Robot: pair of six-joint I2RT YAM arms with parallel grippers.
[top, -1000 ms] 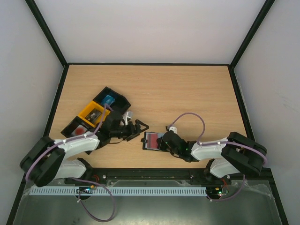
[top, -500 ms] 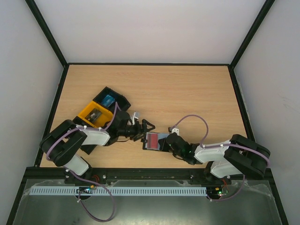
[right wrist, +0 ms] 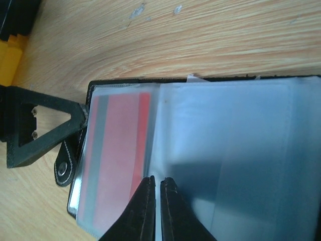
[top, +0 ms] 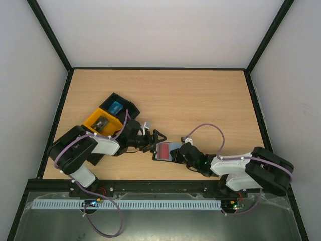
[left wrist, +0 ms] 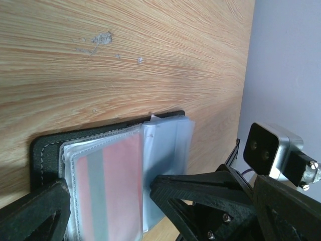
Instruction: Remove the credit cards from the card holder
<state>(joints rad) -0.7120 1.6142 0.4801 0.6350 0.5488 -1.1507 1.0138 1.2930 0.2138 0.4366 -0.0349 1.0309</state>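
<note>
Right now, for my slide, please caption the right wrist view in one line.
Right gripper, almost shut, above the open card holder, with a red card showing inside.

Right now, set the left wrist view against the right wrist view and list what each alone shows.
Left wrist only: the other arm's camera module and the wall. Right wrist only: the yellow tray and the holder's snap button. Both: the open card holder on the table, red card sleeved inside, left gripper open at it, and the right gripper, nearly shut.
</note>
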